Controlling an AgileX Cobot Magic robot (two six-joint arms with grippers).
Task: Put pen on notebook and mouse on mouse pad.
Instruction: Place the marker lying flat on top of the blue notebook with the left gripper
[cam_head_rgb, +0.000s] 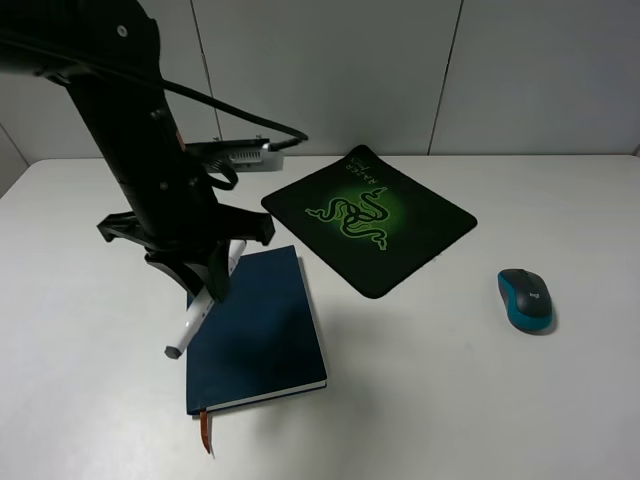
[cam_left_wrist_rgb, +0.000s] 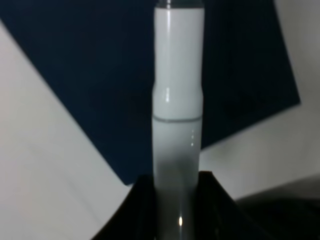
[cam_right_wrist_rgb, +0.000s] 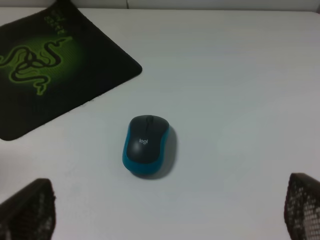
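The pen (cam_head_rgb: 197, 320) is pinched in the left tool (cam_head_rgb: 213, 282), slanted over the notebook's left edge, its grey-tipped end sticking out past the cover above the table (cam_head_rgb: 450, 400). The middle of the pen is hidden behind the black fingers. From the left wrist view the white barrel runs up the middle, blurred from closeness, with its far end cut off by the frame. Whether it touches the cover cannot be told. The notebook (cam_head_rgb: 262, 335) lies flat on the table, closed, its ribbon (cam_head_rgb: 208, 432) trailing from the near edge. Its far left corner is covered by the arm.

The mouse (cam_right_wrist_rgb: 146, 145) sits on the bare table, to the right of the mouse pad (cam_head_rgb: 368, 215) and apart from it. The pad lies angled, one corner near the notebook's far corner. The right tool (cam_right_wrist_rgb: 165, 210) is held up short of the mouse, on the near side, with its fingers spread wide. Only their mesh-like tips show, cut off at the frame's edges, and this tool is out of the exterior high view.
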